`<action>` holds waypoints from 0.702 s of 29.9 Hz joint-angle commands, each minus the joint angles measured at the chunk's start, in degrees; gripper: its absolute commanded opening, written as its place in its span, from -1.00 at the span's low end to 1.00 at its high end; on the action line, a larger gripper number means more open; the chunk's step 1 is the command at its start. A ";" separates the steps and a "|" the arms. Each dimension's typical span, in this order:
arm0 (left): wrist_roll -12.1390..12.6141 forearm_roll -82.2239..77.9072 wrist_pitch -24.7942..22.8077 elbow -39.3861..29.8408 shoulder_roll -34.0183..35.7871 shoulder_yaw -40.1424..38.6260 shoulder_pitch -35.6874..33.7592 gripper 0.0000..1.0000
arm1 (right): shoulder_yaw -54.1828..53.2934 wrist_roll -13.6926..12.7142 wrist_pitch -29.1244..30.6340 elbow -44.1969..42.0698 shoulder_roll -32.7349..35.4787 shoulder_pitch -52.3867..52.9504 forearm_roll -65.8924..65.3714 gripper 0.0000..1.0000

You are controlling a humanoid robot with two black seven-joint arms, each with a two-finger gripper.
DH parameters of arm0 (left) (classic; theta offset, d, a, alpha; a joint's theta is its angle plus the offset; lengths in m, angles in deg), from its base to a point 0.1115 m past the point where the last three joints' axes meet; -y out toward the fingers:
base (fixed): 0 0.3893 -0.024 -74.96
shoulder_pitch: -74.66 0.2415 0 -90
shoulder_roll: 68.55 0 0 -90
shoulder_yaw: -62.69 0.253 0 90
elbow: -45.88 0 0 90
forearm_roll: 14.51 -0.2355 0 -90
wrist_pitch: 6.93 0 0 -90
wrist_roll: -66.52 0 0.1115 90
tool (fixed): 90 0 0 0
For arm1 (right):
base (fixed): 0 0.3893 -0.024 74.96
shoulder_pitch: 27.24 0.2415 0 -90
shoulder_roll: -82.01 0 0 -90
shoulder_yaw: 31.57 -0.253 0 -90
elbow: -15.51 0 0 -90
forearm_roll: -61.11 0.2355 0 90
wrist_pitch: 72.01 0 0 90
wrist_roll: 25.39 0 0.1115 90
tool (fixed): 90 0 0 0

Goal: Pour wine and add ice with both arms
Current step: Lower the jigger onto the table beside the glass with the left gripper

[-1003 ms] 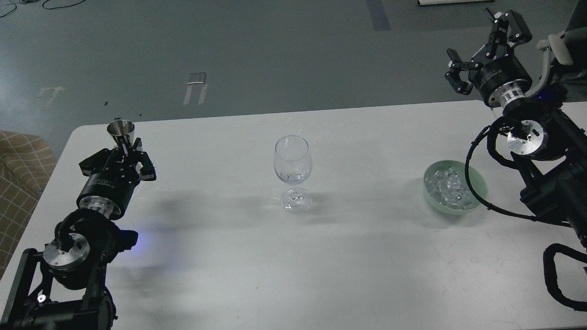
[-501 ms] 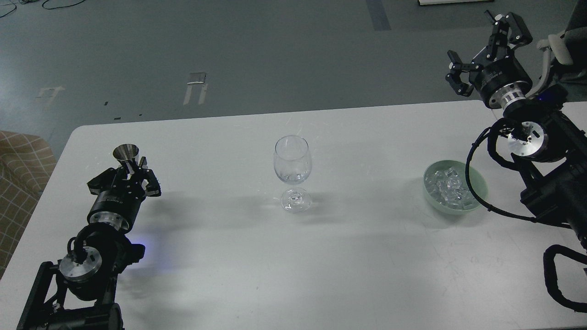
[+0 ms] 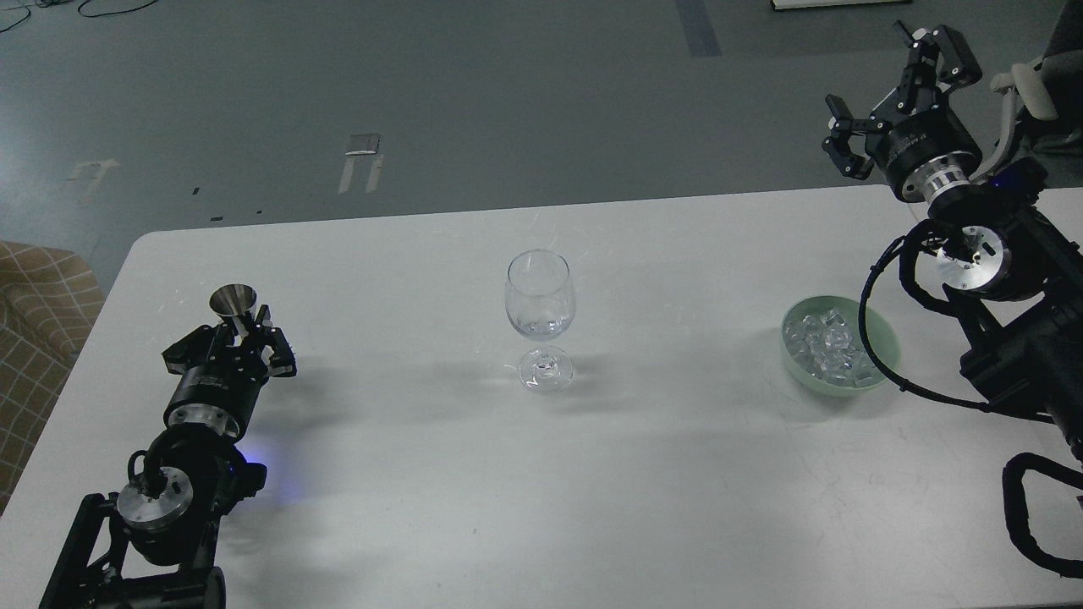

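Observation:
A clear stemmed wine glass (image 3: 540, 317) stands upright at the table's middle. A pale green bowl (image 3: 882, 337) holding several clear ice cubes (image 3: 827, 345) sits at the right. My left gripper (image 3: 239, 337) is at the left, low over the table, shut on the stem of a small steel cone-shaped cup (image 3: 233, 302) that stands upright with its mouth up. My right gripper (image 3: 890, 95) is open and empty, raised beyond the table's far right edge, well above and behind the bowl.
The white table (image 3: 660, 474) has its far edge just behind the glass and its left edge near my left arm. A checked brown seat (image 3: 34, 296) is off the table's left side. A black cable loop (image 3: 871, 338) from my right arm hangs over the bowl's right rim.
My left gripper has moved down and back towards me with the steel cup still in it. My right gripper has barely shifted and stays open.

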 commanded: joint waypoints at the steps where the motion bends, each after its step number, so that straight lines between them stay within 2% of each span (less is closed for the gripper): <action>1: -0.01 -0.38 -0.07 0.74 0.00 0.00 0.00 -0.43 | -0.05 -0.08 0.00 0.01 0.00 0.00 0.00 1.00; 13: -0.01 -0.47 -0.51 1.97 0.27 0.09 0.00 -0.38 | -0.05 0.00 0.00 0.01 0.00 0.00 0.00 1.00; 21: -0.10 -1.17 -0.42 1.97 0.27 0.18 -0.09 -0.25 | -0.05 -0.08 0.00 0.01 0.00 0.00 0.00 1.00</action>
